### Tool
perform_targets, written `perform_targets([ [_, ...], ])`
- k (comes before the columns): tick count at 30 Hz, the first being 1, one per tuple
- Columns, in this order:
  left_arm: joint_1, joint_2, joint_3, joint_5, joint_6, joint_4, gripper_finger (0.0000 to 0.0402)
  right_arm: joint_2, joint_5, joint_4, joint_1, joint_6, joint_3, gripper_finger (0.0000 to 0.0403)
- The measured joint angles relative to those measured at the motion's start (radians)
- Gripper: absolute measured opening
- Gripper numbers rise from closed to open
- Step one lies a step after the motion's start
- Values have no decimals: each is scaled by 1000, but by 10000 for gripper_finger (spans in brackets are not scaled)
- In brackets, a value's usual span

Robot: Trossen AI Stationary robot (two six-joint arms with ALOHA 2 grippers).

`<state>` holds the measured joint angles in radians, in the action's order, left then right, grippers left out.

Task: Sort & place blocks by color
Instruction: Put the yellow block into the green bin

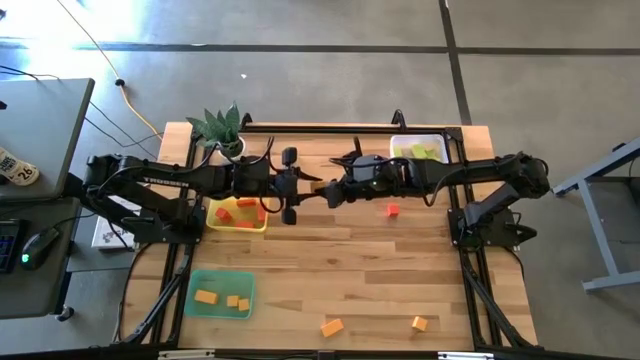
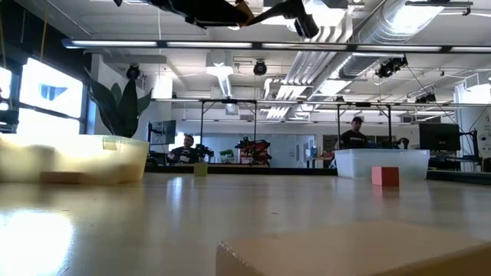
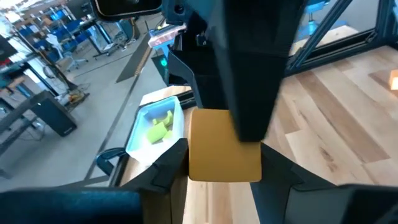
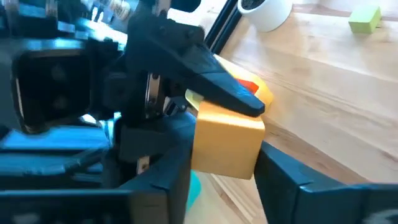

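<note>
High above the middle of the table, an orange block (image 1: 318, 186) hangs in the air between both grippers. My left gripper (image 3: 224, 177) reaches in from the table's left and is shut on it. My right gripper (image 4: 224, 168) comes from the table's right and is open. Its fingers stand on either side of the same block (image 4: 227, 146), slightly apart from it on one side. A red block (image 1: 392, 210) lies on the wood under the right arm. Two more orange blocks (image 1: 332, 327) (image 1: 419, 322) lie near the front edge. My left gripper pinches the orange block by two opposite sides (image 3: 194, 155) between its two fingers. The fingers come nearly level from the table's left. The block is lifted clear, well above the table, and sits level in the hold.
A yellow tray (image 1: 215, 226) with red blocks stands at the left. A green tray (image 1: 195, 308) with orange blocks stands at the front left, and a clear tray (image 1: 402, 140) with light green blocks at the back right. A potted plant (image 1: 222, 130) stands at the back left.
</note>
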<state>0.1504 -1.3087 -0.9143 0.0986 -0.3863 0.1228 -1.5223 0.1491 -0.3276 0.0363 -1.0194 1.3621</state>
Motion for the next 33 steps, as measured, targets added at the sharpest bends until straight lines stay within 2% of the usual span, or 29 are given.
perform_targets([
  [4, -13, 0, -1, 11, 25, -45, 114, -1, -19, -4, -7, 53, 0, 192],
  [7, -28, 0, -2, 42, 38, -105, 113, -2, -18, -7, -14, 67, -2, 209],
  [11, -59, 3, 0, 72, 62, -223, 113, 0, -33, 3, -25, 91, -1, 213],
  [20, -197, 89, 0, 73, 226, -523, 114, 0, -49, -57, -43, 115, -1, 214],
  [27, -336, 138, -1, -28, 370, -733, 114, 0, -45, -164, -43, 89, -1, 215],
  [33, -481, 146, 1, -62, 475, -925, 114, 0, -30, -189, -27, 51, -2, 215],
])
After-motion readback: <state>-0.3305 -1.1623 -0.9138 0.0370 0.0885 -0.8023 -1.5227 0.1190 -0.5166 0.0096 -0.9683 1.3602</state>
